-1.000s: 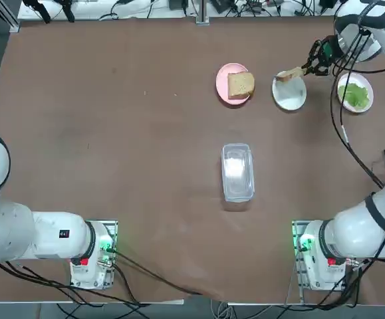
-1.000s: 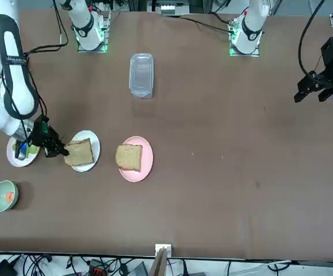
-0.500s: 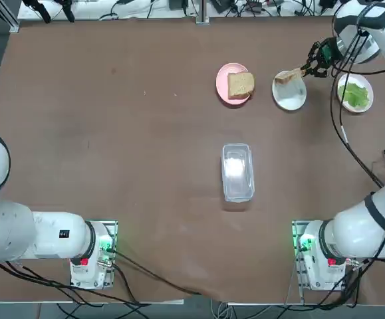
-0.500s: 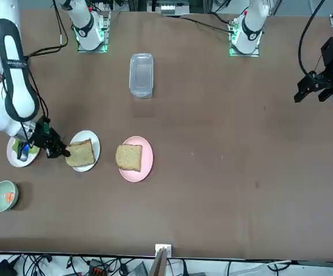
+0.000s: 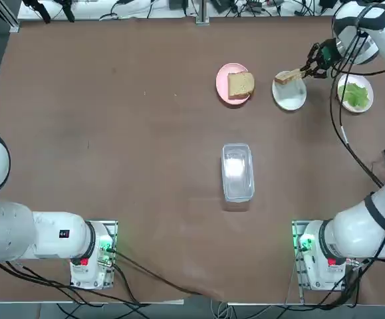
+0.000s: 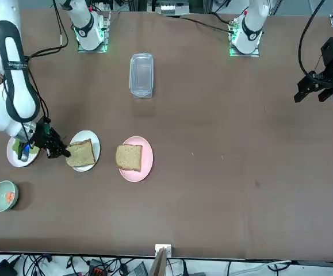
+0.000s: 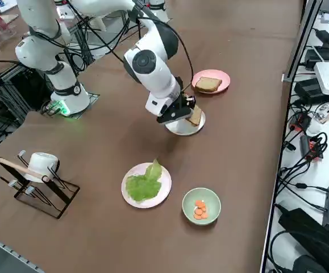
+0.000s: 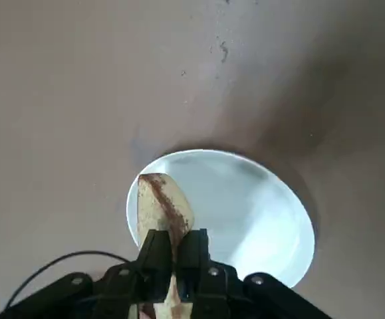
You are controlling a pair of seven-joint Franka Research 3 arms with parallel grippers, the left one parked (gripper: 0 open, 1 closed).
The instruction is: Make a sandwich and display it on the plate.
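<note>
A brown tabletop (image 5: 145,166) seen from overhead, described from the robot's side outward. Nearest the arm bases lies a clear lidded plastic box (image 5: 237,171), its contents too pale to make out. Farther out stands a row of three small plates. The pink plate (image 5: 233,84) carries one toast slice (image 5: 241,84) lying flat. Just right of it is the white plate (image 5: 289,94), and over its far edge the right hand (image 5: 306,68) is clamped tight on the rim of a second toast slice (image 5: 288,76). That slice is tilted on edge above the plate; whether its lower edge touches the plate cannot be told. In the wrist view the black fingers (image 8: 153,256) cover the slice's near end, so only its crust edge and one pale face show. Right of this, a second white plate (image 5: 355,93) holds green lettuce (image 5: 356,97), partly crossed by the arm's cables overhead. No stacked sandwich is on any plate yet. The side view also shows a small pale-green bowl (image 7: 201,206) with orange pieces, too small to identify
</note>
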